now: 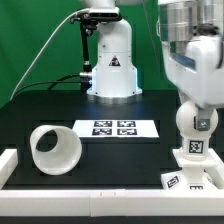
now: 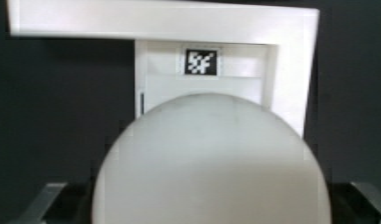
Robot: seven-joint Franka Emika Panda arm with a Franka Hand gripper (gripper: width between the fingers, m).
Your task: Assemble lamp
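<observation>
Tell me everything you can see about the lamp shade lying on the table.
The shade is a matte white, hollow, tapered cup that looks like plastic. It lies on its side on the black table, toward the exterior view's left. One open end is turned partly toward the camera, and its inside is pale, with the dark table showing through the far end. It lies apart from the marker board. Only the table touches it. No tag shows on it from here.

Shade [image 1: 52,150] at the exterior view's left; bulb [image 1: 197,122] on base [image 1: 212,172] at its right.
</observation>
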